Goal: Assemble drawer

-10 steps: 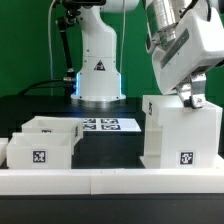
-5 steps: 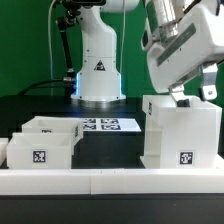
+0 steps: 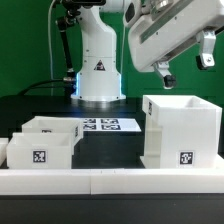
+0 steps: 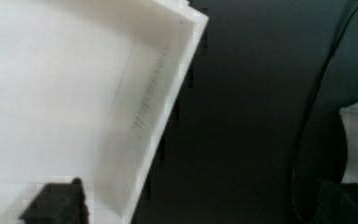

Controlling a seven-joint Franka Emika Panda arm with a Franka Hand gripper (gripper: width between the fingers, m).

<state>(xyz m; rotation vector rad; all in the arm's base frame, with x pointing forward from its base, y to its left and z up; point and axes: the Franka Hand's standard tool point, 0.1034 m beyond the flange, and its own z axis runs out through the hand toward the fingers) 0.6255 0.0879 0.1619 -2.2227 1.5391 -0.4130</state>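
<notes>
- Nearest, a long white rail (image 3: 110,181) lines the front edge, likely a stop for parts.
- Behind it, two trays (image 3: 38,155) wait at the exterior view's left; the housing (image 3: 180,132) stands at its right, opening upward.
- Above the housing hangs the tool (image 3: 186,63), spread wide and empty.

Housing (image 3: 165,135), trays (image 3: 55,156) smooth matt white plastic; table (image 3: 110,150) matt black

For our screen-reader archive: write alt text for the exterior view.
A Panda arm's open, empty gripper hangs above the cube-shaped drawer housing on the exterior view's right. On that view's left, a front tray and a rear tray sit outside the housing, behind a long white rail.
</notes>
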